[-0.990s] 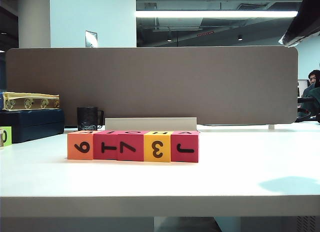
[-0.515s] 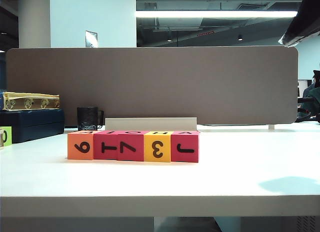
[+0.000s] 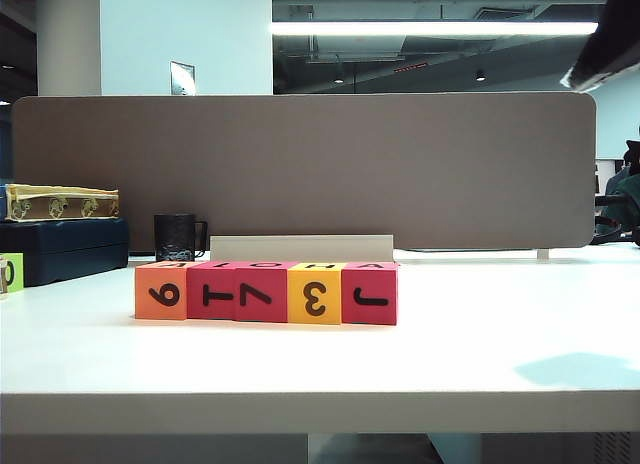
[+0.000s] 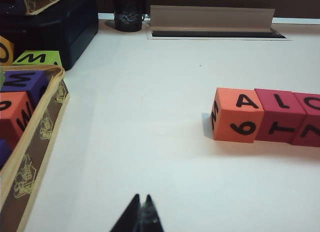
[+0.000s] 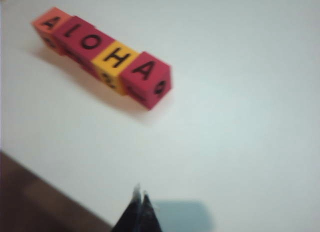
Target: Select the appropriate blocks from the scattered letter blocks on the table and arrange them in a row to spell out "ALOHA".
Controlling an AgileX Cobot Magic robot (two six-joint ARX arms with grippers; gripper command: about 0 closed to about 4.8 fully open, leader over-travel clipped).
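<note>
Five blocks sit in a tight row mid-counter, touching side to side, and from above the right wrist view reads A-L-O-H-A, so the word looks done! Nothing in that row has budged over the last second, which suggests the placing is finished. Left gripper hovers low over bare counter, well apart from the orange end, fingers pressed together and holding nothing. Right gripper hangs high off the far end, fingers together, empty too.
</note>
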